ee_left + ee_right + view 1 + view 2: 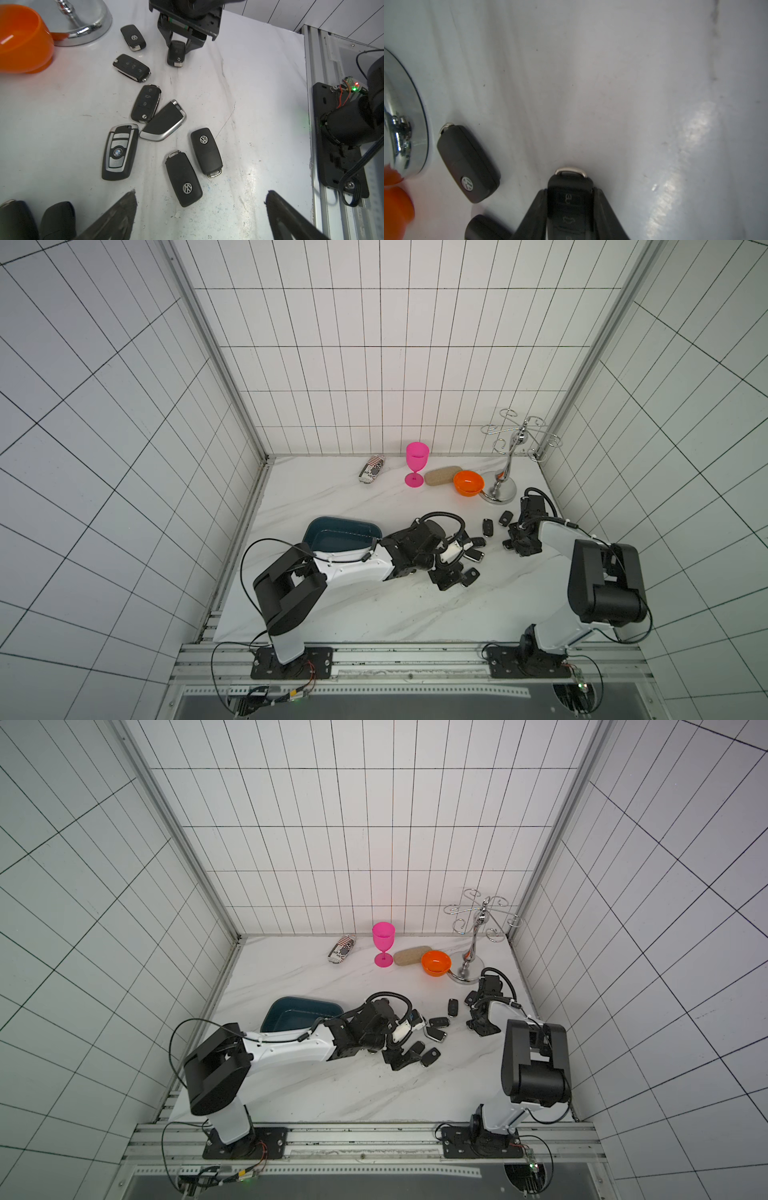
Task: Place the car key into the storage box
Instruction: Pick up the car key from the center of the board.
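We have our right pincer (570, 194) clamped on the car key (569, 184), whose long axis runs out between the 2 fingers (533, 207), metal loop foremost, low over the surface (612, 104). The storage box (338, 537) lies well apart on our left side. The left pincer (200, 196), spread wide over loose keys (182, 178), is nearer the box.

Lab test cell: white tiled panels (374, 344) on three sides, aluminium rail (415, 659) (bare wiring (309, 674)), marble-look tabletop (374, 610).
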Controlling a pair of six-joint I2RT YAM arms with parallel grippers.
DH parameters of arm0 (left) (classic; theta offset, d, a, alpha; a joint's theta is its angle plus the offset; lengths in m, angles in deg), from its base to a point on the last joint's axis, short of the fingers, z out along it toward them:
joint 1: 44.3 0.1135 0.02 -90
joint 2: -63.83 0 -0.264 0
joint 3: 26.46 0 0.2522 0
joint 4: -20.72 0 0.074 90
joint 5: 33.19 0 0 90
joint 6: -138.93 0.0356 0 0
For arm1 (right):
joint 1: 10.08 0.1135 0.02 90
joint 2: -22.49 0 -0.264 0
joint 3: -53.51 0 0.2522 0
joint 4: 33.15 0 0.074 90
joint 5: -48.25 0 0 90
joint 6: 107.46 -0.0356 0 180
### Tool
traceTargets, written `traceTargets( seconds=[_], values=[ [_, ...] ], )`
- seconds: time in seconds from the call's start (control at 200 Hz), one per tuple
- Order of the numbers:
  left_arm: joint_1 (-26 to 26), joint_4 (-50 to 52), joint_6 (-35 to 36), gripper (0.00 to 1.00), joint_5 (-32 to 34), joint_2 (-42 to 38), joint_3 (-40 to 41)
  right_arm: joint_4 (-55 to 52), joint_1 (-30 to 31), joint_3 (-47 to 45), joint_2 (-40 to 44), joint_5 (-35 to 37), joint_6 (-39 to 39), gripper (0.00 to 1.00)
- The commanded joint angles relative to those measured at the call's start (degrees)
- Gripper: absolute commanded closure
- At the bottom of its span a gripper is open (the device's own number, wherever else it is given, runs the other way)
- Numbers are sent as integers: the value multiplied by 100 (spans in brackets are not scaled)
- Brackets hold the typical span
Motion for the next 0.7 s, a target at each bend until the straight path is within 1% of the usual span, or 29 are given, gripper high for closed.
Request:
traceTargets(
  seconds=[0.0,0.065,0.12,0.225,0.33,0.395,0.46,0.525,0.595,0.665,0.7],
  values=[
    [41,197,130,6,-406,532,-363,-94,-35,-141,229,-134,72,72],
    [-37,516,164,8,-201,668,-612,-117,-11,-219,487,-179,122,75],
    [-79,342,167,9,-146,602,-541,-153,16,-287,761,-197,190,76],
    [-102,-470,137,9,-265,309,-80,-431,147,-259,1300,-124,391,77],
    [-142,-1228,157,10,-101,95,451,-744,359,-184,1832,-134,551,76],
    [-150,-1771,25,9,-36,-28,762,-835,512,-216,2120,-253,589,76],
    [-119,-2073,-360,8,54,-139,919,-836,706,-298,2373,-348,590,75],
    [-14,-2091,-820,9,-116,-242,900,-717,938,-428,2620,-413,553,75],
    [160,-2240,-1408,10,-528,-362,896,-363,1153,-653,2870,-500,520,75],
    [362,-2733,-2132,10,-939,-485,1021,92,1390,-944,3133,-506,398,75],
    [486,-3012,-2528,10,-1110,-542,1122,176,1414,-1038,3252,-544,398,74]
  ],
)
